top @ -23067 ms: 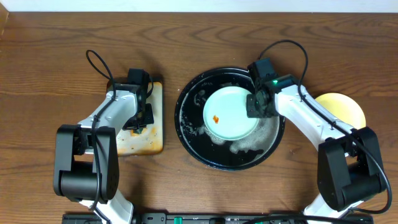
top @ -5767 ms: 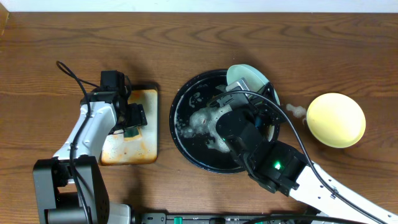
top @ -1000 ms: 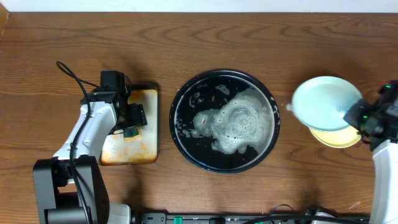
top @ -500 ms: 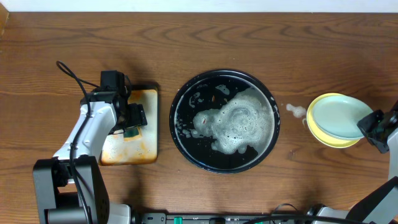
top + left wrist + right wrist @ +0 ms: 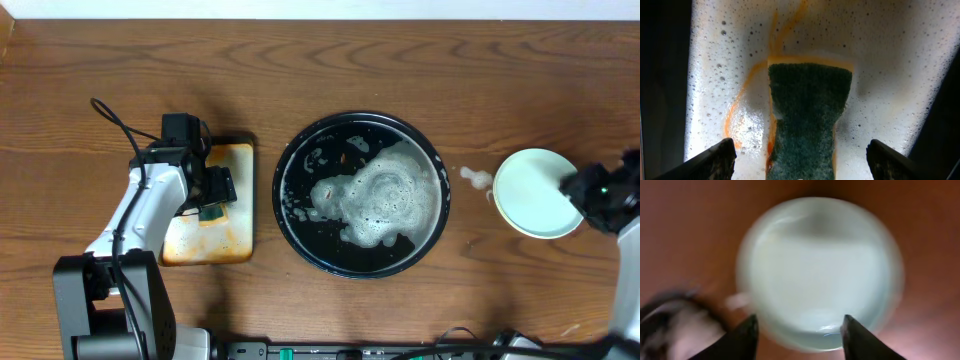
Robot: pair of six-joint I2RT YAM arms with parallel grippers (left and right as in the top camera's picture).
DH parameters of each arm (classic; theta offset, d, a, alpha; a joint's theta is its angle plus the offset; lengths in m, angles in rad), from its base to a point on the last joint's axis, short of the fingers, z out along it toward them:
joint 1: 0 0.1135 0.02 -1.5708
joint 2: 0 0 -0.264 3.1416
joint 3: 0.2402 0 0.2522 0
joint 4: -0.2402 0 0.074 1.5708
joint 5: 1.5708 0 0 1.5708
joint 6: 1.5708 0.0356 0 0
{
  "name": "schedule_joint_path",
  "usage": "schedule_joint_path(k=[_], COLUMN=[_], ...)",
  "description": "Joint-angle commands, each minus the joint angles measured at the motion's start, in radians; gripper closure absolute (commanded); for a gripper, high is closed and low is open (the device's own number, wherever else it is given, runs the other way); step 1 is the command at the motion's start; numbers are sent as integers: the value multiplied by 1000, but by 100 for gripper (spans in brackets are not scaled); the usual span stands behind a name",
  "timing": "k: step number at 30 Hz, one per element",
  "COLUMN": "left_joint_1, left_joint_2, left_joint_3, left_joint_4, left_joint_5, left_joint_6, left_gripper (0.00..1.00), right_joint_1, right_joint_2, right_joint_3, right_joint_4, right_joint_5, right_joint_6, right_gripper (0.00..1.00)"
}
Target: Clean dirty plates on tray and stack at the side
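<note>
Lying well right of the large glossy black round tray, the pale mint-blue round plastic plate looks light, stiff and soap-slick; I'd pinch its thin rim. The right tool hovers at its right edge, spread wide, gripping nothing. The left tool gapes either side of a green sponge.

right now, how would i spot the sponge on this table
Left of the big foamy black tray lies a smaller orange-stained whitish tray. The sponge rests on it under the left gripper: the only dark green rectangular block.
</note>
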Motion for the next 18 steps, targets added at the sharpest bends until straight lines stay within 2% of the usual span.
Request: schedule_joint_path(k=[1,6,7,8,14,18], left_joint_1=[2,2,2,2,2,2], left_joint_2=[-2,-2,-2,-2,-2,-2], left_joint_3=[-9,-9,-9,-9,-9,-9], left_joint_4=[-3,-3,-3,-3,-3,-3], left_joint_5=[-6,-6,-6,-6,-6,-6], left_joint_6=[6,6,6,6,6,6], left_gripper=[15,15,15,15,15,15], right_joint_1=[97,291,339,382,580,638], right_joint_2=[-123,-235,-251,-263,-276,-275], right_joint_3=[13,13,13,13,13,13], right_joint_4=[-18,-41,-42,-40,-41,-64], right_joint_5=[-322,-421,-421,-421,-414,-414], right_joint_6=[-198,-256,-253,-242,-110,-109], right_gripper=[44,38,32,1,1,1])
